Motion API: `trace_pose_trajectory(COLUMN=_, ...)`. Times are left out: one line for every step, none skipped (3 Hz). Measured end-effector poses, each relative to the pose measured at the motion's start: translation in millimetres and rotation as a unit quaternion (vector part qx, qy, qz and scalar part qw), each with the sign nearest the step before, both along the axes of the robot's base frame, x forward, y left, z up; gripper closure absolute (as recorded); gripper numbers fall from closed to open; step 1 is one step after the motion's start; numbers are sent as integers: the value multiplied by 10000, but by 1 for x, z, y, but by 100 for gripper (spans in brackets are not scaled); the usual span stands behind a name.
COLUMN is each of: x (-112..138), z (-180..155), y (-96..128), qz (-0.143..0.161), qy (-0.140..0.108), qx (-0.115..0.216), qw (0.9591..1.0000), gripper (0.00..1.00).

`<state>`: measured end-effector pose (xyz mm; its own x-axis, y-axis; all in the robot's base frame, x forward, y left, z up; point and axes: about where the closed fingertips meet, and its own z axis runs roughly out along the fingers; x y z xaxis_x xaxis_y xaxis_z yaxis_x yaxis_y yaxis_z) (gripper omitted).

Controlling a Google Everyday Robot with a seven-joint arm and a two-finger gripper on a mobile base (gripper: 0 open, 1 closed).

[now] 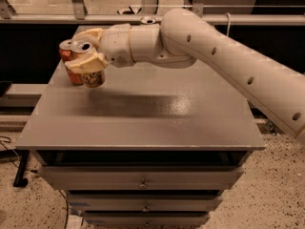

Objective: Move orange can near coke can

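Observation:
My gripper (87,56) is shut on the orange can (92,73), a tan-orange can with a silver top, and holds it upright at the left part of the grey table (143,113), at or just above the surface. The coke can (68,61), red with a silver top, stands right behind it to the left. The orange can partly hides it, and the two look close enough to touch. My white arm reaches in from the right across the table.
A green can's silver top (148,19) peeks out behind my arm at the table's far edge. The table tops a drawer cabinet (143,182). A rail and glass panel run behind it. Speckled floor lies on both sides.

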<state>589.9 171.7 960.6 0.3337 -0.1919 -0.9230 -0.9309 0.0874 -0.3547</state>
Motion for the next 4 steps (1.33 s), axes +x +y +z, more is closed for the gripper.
trace_pose_trajectory(x=27, z=-18, y=12, qz=-37, qy=-113, qx=-152, qw=9998, gripper=100)
trace_pose_trajectory(x=46, z=-31, y=11, qz=-106, qy=-185, qx=-276, qw=9994, gripper=100)
trace_pose_trajectory(x=62, z=-43, y=4, qz=-151, qy=-202, qx=-461, qw=9986, gripper=80)
trace_pose_trajectory(x=67, z=-51, y=-2, qz=-172, qy=-182, qx=-576, qw=9980, gripper=59)
